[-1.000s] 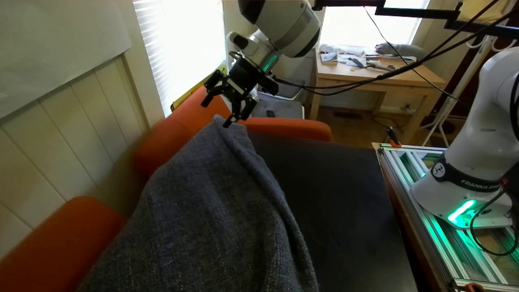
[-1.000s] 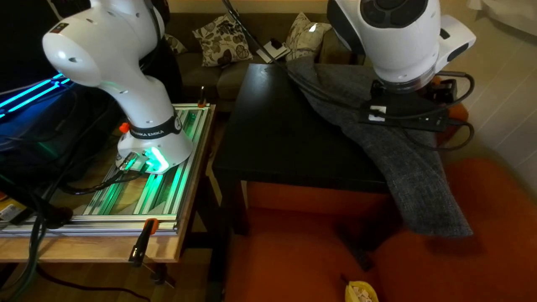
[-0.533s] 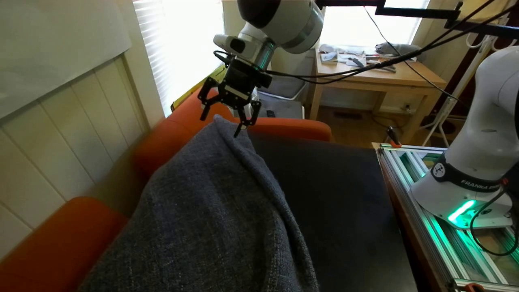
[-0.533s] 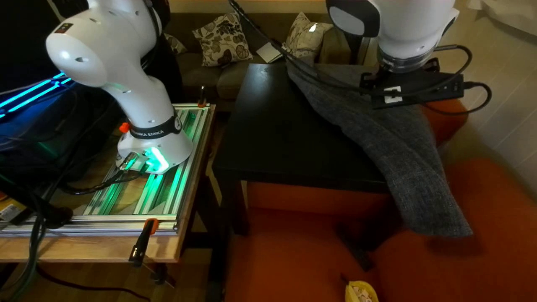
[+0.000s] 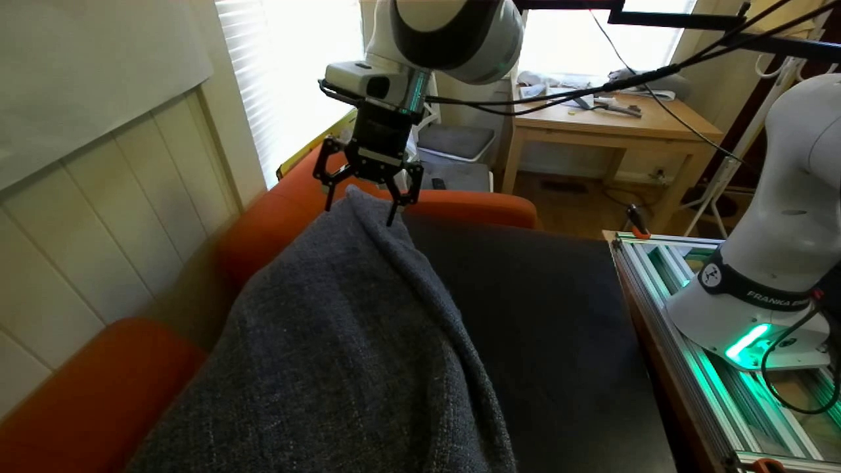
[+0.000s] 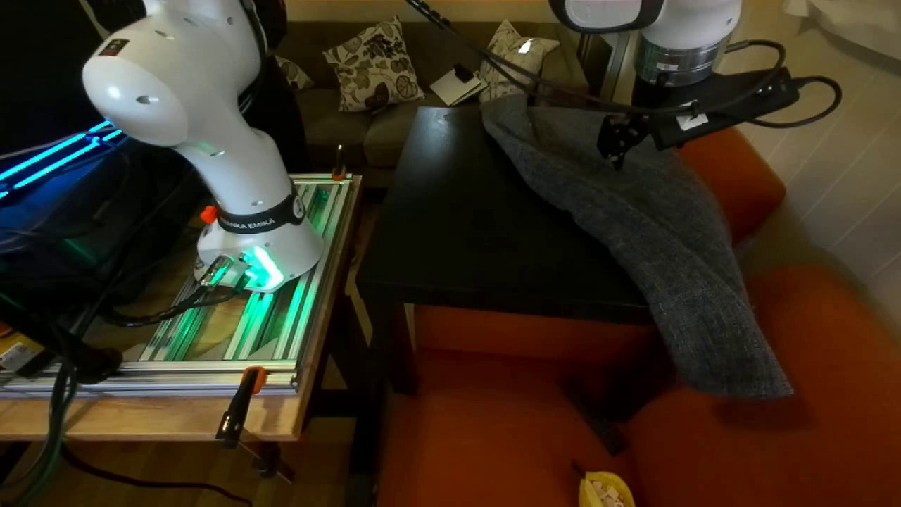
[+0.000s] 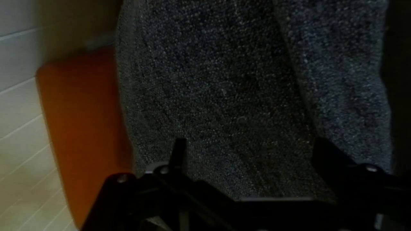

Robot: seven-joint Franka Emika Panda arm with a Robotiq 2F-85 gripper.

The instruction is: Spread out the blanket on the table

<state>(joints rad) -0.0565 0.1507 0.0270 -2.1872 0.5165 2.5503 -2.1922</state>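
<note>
Black two-finger gripper [image 5: 359, 215]: jaws spread wide, pointing down over the dark grey heathered woven blanket [image 7: 224, 96]; contact cannot be judged. Blanket lies on the matte black rectangular table [image 6: 479, 232], on the side toward the pale panelled wall [image 5: 85, 217], a long fold running down it, one end hanging past the edge over orange upholstered seating [image 6: 486, 422]. Beyond: bright window [image 5: 302, 79], light wooden desk [image 5: 591, 123].
</note>
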